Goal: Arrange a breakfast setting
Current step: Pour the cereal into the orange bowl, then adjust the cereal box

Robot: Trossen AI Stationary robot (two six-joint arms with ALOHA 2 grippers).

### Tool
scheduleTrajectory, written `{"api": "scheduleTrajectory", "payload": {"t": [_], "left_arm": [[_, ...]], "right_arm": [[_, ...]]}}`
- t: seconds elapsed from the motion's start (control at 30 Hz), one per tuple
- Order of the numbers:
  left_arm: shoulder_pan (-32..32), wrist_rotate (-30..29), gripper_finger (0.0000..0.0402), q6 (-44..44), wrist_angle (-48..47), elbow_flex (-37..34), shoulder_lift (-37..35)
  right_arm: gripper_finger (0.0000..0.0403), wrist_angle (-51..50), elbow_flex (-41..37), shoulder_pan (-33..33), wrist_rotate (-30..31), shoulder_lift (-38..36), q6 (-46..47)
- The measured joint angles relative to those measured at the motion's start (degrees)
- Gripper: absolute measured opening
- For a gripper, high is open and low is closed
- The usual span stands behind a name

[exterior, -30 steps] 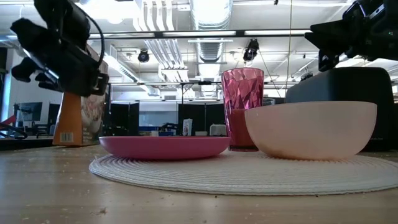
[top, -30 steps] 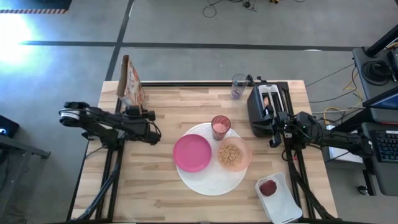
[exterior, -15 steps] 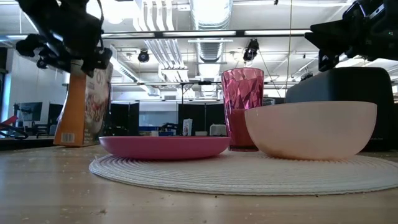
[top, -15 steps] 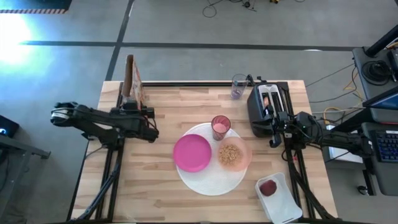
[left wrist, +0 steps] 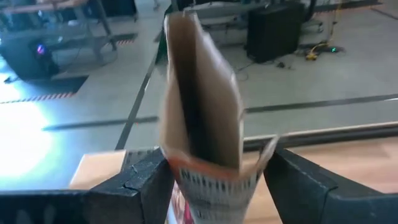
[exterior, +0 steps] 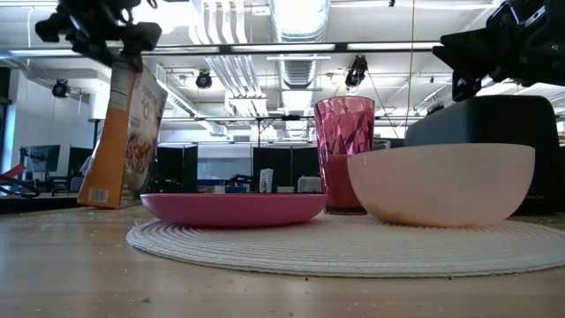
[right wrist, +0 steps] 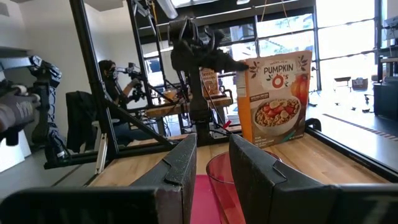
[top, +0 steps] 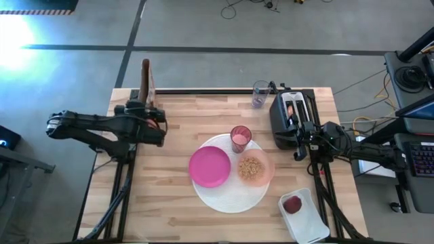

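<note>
High view | large white round woven disc (top: 230,193) mid-table, carrying small magenta plate (top: 209,166), translucent peach bowl (top: 255,169) of cereal (top: 251,168), pink tumbler (top: 241,138) at its far edge | left gripper (top: 150,122) clamped on upright orange cereal box (exterior: 126,137), far left | right gripper (top: 302,139) beside black toaster (top: 289,119), fingers narrowly apart, empty | small red fruit (top: 293,204) in white rectangular tray (top: 308,224), near right

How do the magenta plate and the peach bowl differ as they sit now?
The plate is flat, shallow and opaque magenta; the bowl is deep-walled and pale peach. The plate is bare, while the bowl holds cereal. From above, the plate spans more of the white disc than the bowl, whose edge reaches past the rim. Both are round and rest on that disc, side by side.
</note>
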Motion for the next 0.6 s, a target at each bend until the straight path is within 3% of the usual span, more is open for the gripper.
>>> {"api": "scheduleTrajectory", "payload": {"t": [0.33, 0.6], "left_arm": [[1.0, -2.2, 0.0213, 16.5, 0.0, 10.5, -2.2], [1.0, -0.6, 0.0213, 19.5, 0.0, 11.8, -1.1]], "right_arm": [[0.0086, 0.0, 0.0, 0.0, 0.0, 0.0, 0.0], [0.0086, 0.0, 0.0, 0.0, 0.0, 0.0, 0.0]]}}
